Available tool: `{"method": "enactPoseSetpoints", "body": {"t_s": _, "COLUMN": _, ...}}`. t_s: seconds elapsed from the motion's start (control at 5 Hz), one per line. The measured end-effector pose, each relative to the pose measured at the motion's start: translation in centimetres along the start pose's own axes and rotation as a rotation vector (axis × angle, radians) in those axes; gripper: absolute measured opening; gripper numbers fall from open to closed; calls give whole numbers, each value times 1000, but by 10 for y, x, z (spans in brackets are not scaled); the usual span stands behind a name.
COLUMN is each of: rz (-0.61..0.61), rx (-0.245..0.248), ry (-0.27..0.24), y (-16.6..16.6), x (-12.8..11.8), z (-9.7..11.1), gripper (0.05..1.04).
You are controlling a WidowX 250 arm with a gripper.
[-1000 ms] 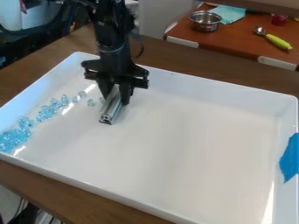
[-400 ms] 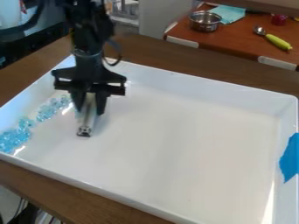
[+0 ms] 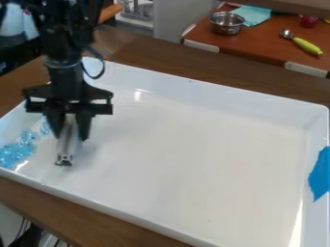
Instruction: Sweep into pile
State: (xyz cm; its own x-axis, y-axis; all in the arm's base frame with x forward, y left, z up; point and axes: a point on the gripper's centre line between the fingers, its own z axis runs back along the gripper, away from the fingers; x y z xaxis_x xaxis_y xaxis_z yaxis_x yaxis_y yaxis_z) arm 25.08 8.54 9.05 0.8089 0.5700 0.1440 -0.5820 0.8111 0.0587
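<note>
Over the left part of the white tray (image 3: 187, 159), my gripper (image 3: 69, 130) points down, shut on a silver metal bar (image 3: 68, 144). The bar slants toward the camera, its near end low over or on the tray floor; contact cannot be told. Clear blue beads (image 3: 14, 153) lie heaped in the tray's left corner, to the left of the bar. A few more beads (image 3: 44, 126) trail up along the left wall, beside the gripper, which may hide others.
Blue tape (image 3: 320, 174) is stuck on the tray's right wall. The raised tray rim surrounds the work area on a brown table (image 3: 168, 53). Behind stand a metal pot (image 3: 226, 23), a teal cloth (image 3: 253, 15) and a spoon with a green handle (image 3: 307, 46).
My gripper has moved left and toward the camera with the bar in it. Beads seen earlier along the upper left are now out of sight or nearer the left wall.
</note>
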Motion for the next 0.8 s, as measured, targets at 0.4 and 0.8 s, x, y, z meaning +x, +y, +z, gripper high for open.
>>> {"method": "enactPoseSetpoints", "body": {"t_s": 0.4, "rz": 45, "rx": -161, "ry": -157, "y": -37, "x": 22, "z": 18, "gripper": 378}}
{"method": "enactPoseSetpoints", "body": {"t_s": 0.8, "rz": 245, "rx": -57, "ry": -92, "y": -64, "x": 80, "z": -11, "gripper": 378}}
